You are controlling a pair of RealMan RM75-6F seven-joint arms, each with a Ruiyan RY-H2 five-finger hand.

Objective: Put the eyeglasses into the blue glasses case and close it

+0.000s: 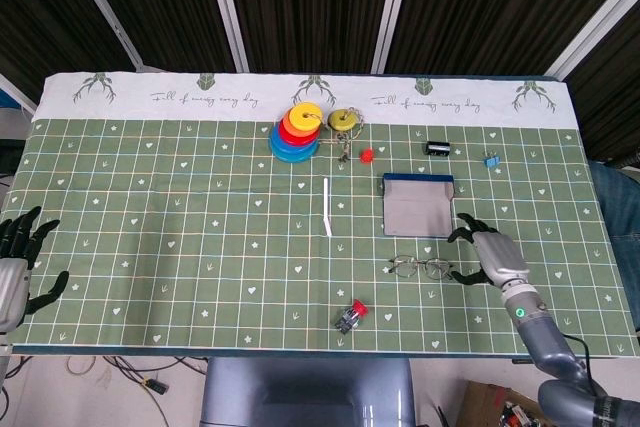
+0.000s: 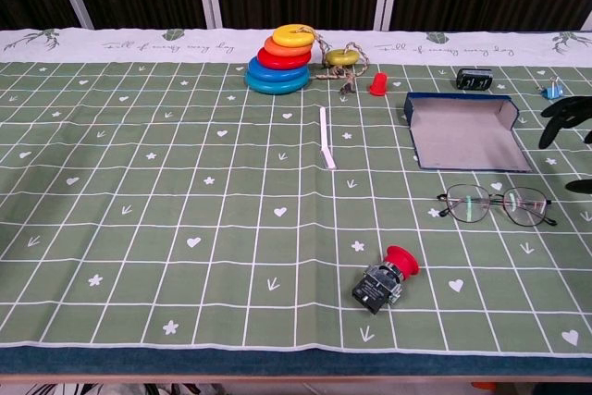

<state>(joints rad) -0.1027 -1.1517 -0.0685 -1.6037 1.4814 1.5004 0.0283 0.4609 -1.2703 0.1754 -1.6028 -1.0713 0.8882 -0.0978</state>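
The eyeglasses (image 1: 421, 267) (image 2: 496, 204) lie flat on the green cloth, just in front of the blue glasses case (image 1: 418, 204) (image 2: 463, 130). The case lies open, its grey inside showing and its blue lid edge at the far side. My right hand (image 1: 489, 255) (image 2: 566, 119) hovers just right of the glasses with its fingers spread and nothing in it; only its dark fingertips show at the chest view's right edge. My left hand (image 1: 18, 267) stays at the table's left edge, fingers apart and empty.
A red-capped push button (image 1: 350, 316) (image 2: 384, 277) lies near the front edge. A ring stacker (image 1: 297, 131) (image 2: 281, 59), a yellow ring on string (image 1: 344, 121), a red cone (image 1: 366, 155), a white stick (image 1: 327, 206), a black clip (image 1: 438, 148) and a small blue piece (image 1: 491, 160) lie further back.
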